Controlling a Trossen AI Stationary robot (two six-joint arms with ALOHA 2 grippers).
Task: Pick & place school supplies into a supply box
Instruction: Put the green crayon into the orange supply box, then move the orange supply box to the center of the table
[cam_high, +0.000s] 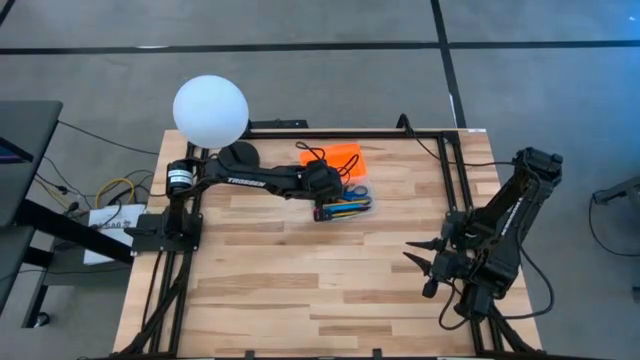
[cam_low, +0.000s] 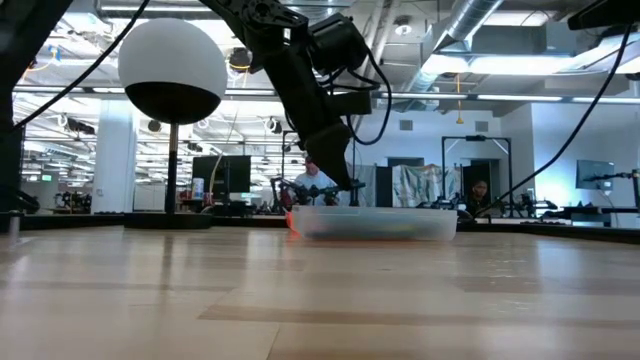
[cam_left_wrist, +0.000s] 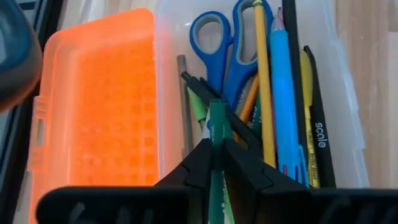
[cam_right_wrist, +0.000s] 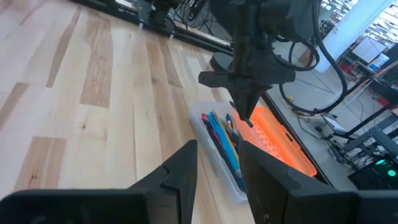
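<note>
Pinching a green pen (cam_left_wrist: 216, 134), the left claw (cam_left_wrist: 214, 163) hovers over the supply box (cam_left_wrist: 348, 124).

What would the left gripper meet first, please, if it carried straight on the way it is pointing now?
Probably the supplies lying in the clear supply box: the left gripper, shut on a green pen, points down at them.

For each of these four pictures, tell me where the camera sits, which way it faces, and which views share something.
High view: above the table, facing straight down; both arms show, left gripper over the clear box.
Low view: at tabletop height, facing the room; the left arm comes down to the box.
Left wrist view: behind its fingers pinching a green pen, facing into the box.
Right wrist view: behind the right gripper, facing the box and left arm.
Shared: all show the box; three show its orange lid.
</note>
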